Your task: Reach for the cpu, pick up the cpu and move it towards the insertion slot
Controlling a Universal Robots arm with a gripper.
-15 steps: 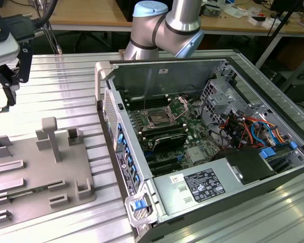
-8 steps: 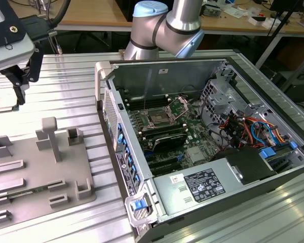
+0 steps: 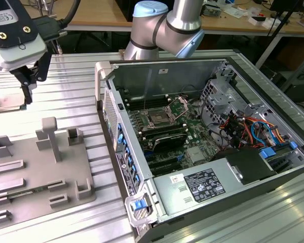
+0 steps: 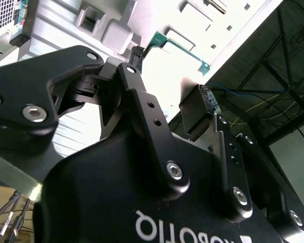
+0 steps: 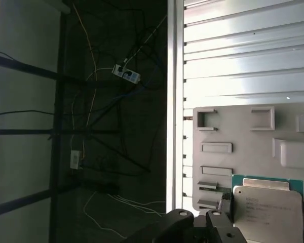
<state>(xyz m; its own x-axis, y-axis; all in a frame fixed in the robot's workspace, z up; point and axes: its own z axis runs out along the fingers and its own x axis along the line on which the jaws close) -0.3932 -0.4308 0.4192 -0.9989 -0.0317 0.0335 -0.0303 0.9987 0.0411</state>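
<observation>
One pale silvery square cpu (image 3: 5, 103) is held at nine o'clock from the grey computer case (image 3: 162, 76) in the exterior view — between the black gripper's jaws, above the table. Probably light, stiff, fragile — grip opposite edges.

A ribbed aluminium table (image 3: 76, 96) carries a grey fixture plate (image 3: 35, 162) and an open computer case (image 3: 157, 78).

the small flat square cpu (image 5: 268, 212) has a pale silvery top plate and a thin green rim. the moulded plastic fixture plate (image 3: 38, 167) is plain matte grey. the ribbed aluminium table (image 3: 76, 86) is silver with lengthwise stripes. the gripper (image 3: 31, 86) is black below a white body. inside the grey metal computer case (image 3: 157, 76), the motherboard (image 3: 195, 134) is green, the square insertion slot (image 3: 157, 119) is shiny silver with a dark centre, and the cables (image 3: 243, 129) are red, blue and orange.
</observation>
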